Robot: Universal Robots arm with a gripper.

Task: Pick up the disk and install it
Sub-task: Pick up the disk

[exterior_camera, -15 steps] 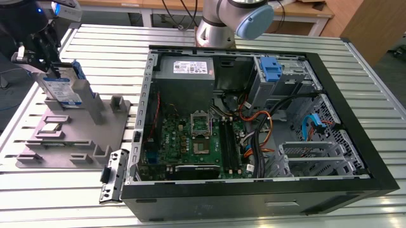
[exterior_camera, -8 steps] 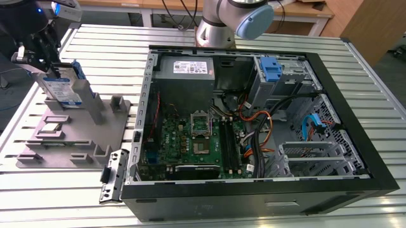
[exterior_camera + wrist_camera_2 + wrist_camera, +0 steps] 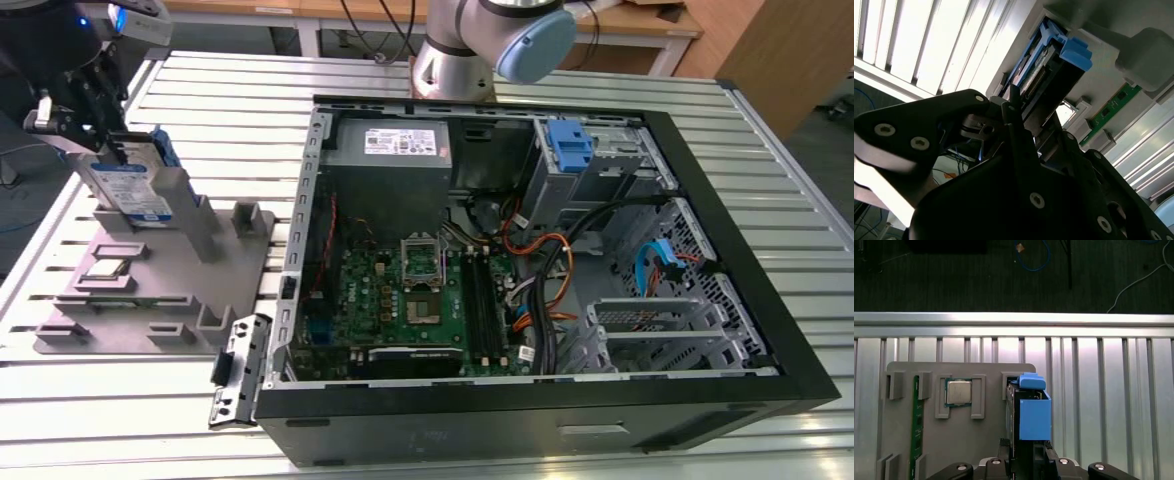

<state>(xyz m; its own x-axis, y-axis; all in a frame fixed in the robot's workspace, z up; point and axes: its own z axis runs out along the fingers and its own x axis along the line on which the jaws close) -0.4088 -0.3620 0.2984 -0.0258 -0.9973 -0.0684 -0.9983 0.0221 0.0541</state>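
The disk [image 3: 135, 188] is a silver drive with a white and blue label and blue side rails. It stands on edge in a slot at the far end of a grey fixture plate [image 3: 200, 290], at the exterior view's left. My gripper [image 3: 112, 150] reaches down onto its top edge, with the fingers closed against both faces. In the first wrist view the disk [image 3: 1033, 417] shows its blue rail, and the gripper [image 3: 1026, 449] clasps its near end. The second wrist view has the disk [image 3: 1041, 65] running out from between the dark fingers [image 3: 1015, 117].
An open computer case [image 3: 694, 200] lies at the exterior view's right, with a blue-latched drive bay [image 3: 570, 145] and a grey power supply [image 3: 391, 145]. The fixture also carries a processor chip [image 3: 958, 392] and a green memory stick [image 3: 916, 420]. The arm's base [image 3: 461, 50] stands behind the case.
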